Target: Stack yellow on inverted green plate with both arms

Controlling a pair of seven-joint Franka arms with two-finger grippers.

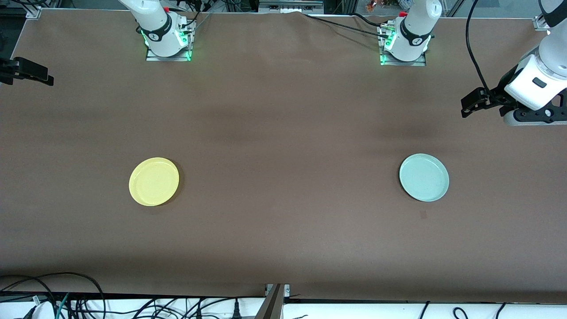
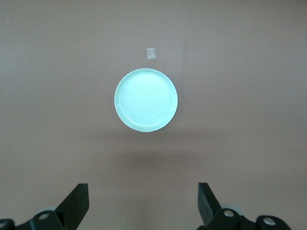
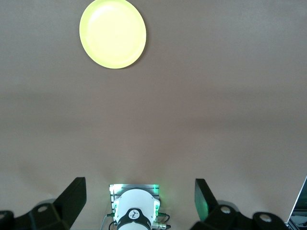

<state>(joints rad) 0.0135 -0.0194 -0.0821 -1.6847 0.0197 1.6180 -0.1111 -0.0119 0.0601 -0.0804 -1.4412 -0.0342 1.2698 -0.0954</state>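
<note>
- Front view, from the right arm's end of the table to the left arm's: the right gripper (image 1: 44, 79) hangs high at the table's edge, well apart from everything, waiting.
- Its own wrist view shows its fingers (image 3: 72, 196) spread wide and holding nothing.
- Next comes the yellow plate (image 1: 154, 181), rim up on the brown table (image 1: 283, 133), toward the right arm's end.
- Well apart from it, toward the left arm's end, lies the green plate (image 1: 424, 177), also rim up, so by my reading not yet inverted.
- A small pale tag (image 2: 151, 53) lies just beside that plate, nearer the front camera.
- Last, the left gripper (image 1: 469, 104) hovers over bare table near that end, its fingers (image 2: 76, 203) wide apart and empty.
- Nothing looks done: flipping the green plate and stacking the yellow one on it both remain.
</note>
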